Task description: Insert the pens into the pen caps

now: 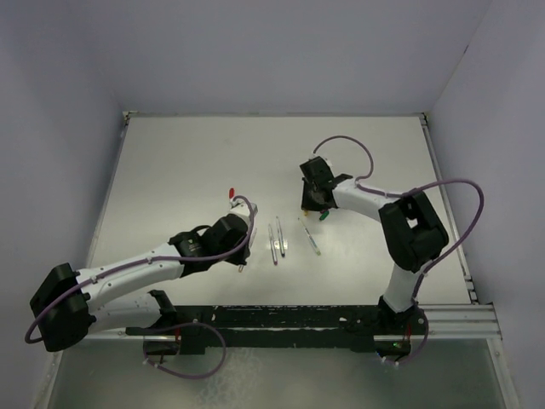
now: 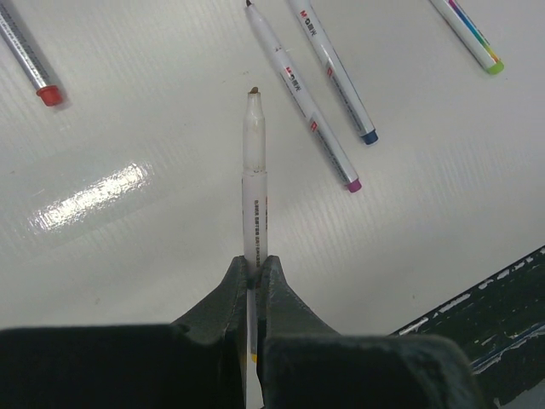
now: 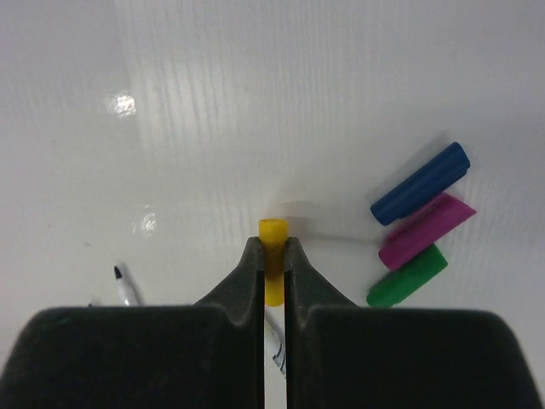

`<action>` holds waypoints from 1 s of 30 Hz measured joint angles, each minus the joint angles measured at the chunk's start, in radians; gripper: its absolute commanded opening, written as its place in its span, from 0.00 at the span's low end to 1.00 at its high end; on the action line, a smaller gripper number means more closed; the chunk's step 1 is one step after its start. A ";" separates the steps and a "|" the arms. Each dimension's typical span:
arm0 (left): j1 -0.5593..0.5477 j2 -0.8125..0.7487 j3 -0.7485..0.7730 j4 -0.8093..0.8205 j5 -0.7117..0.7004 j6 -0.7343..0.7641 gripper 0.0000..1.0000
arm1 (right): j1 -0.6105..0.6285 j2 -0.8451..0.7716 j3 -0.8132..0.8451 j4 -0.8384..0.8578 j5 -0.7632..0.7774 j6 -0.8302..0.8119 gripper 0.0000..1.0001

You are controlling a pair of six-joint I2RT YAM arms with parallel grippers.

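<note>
Pens [image 2: 300,92] on white table [image 1: 204,153], lilac walls [image 1: 255,51]

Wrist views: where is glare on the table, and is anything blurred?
Left wrist: one broad glare patch on the table, left of the held pen, which is sharp. Right wrist: two small glare spots at left; the yellow cap is sharp.

We see a white tabletop [image 2: 409,221], shiny with fine ribs. The thin white plastic pen [image 2: 255,183] looks smooth; the stubby yellow plastic cap [image 3: 272,232] looks smooth too.
</note>
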 measured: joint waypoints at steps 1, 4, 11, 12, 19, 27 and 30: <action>0.000 -0.002 0.000 0.004 0.000 0.000 0.00 | 0.000 -0.026 -0.018 0.006 -0.016 -0.005 0.00; 0.000 -0.021 0.000 0.031 0.004 0.005 0.00 | 0.000 -0.134 -0.066 0.045 -0.063 -0.016 0.00; -0.001 -0.076 0.001 0.161 0.056 0.012 0.00 | 0.000 -0.489 -0.177 0.233 -0.159 -0.034 0.00; -0.001 -0.085 0.001 0.183 0.064 0.012 0.00 | 0.000 -0.540 -0.200 0.269 -0.177 -0.034 0.00; -0.002 -0.171 -0.030 0.411 0.140 0.008 0.00 | 0.000 -0.800 -0.384 0.504 -0.268 0.005 0.00; -0.007 -0.185 -0.045 0.574 0.205 0.000 0.00 | 0.001 -0.909 -0.502 0.762 -0.312 0.103 0.00; -0.015 -0.181 -0.045 0.615 0.222 -0.003 0.00 | 0.001 -0.907 -0.521 0.843 -0.317 0.139 0.00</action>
